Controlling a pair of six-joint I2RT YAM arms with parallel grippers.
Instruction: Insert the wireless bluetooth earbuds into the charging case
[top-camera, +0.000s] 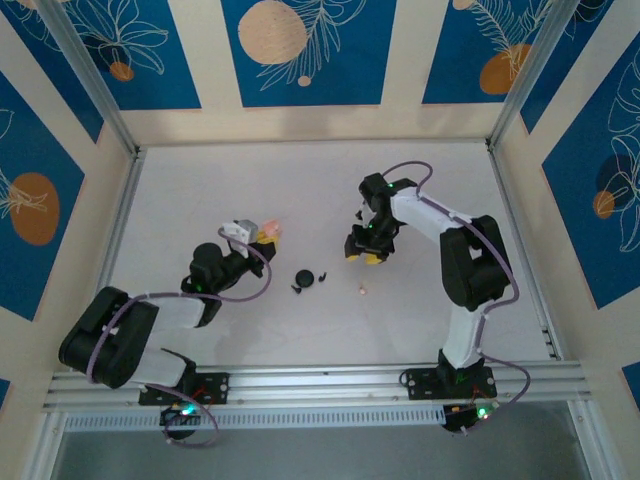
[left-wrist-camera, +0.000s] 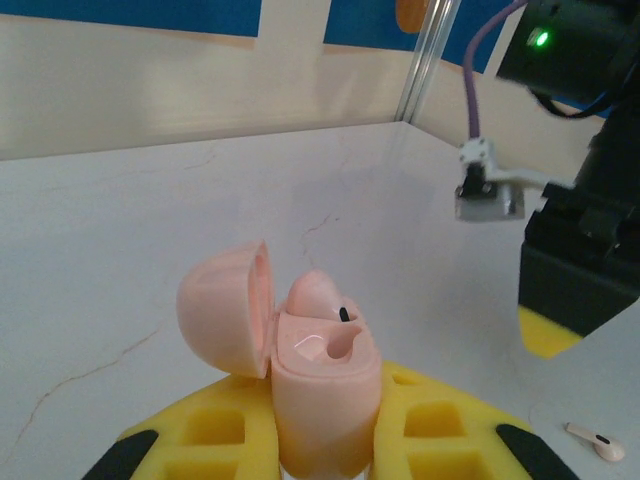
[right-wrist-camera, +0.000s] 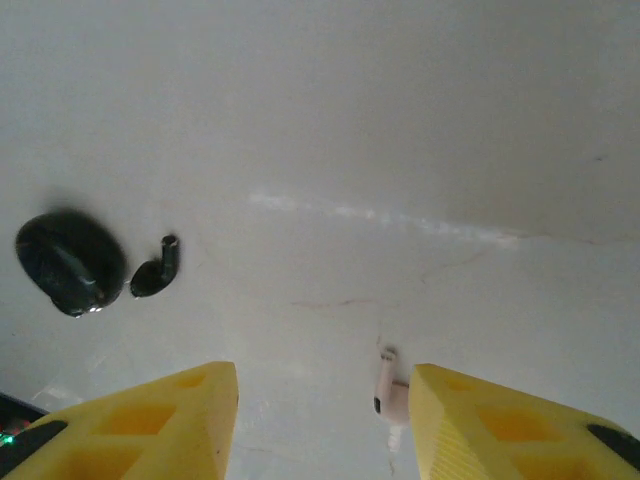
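1. Our left gripper (left-wrist-camera: 322, 432) is clenched on the pink case (left-wrist-camera: 325, 385), at the left of the table (top-camera: 200, 180). The lid stands open.
2. One pink bud (left-wrist-camera: 312, 295) seems to sit in the case already. The hole next to it looks empty.
3. The other pink bud (right-wrist-camera: 388, 385) lies on the table, to the right and nearer to us, well apart from the case.
4. Our right gripper (right-wrist-camera: 322, 388) hangs above it with its fingers apart, holding nothing. The bud lies between the fingers, close to one of them.
5. We think the step now is picking up this bud. Next, the gripper needs to get the bud in the middle, come down and close softly. Then it must carry the bud left and slip it into the empty hole.
6. The black case (right-wrist-camera: 70, 262) lies in the middle, with a black bud (top-camera: 297, 290) and a second black bud (top-camera: 323, 272) just beside it. They are not yet put in.
7. The black case looks closed. One finger partly hides the loose pink bud. We cannot see the bottom of the empty hole.
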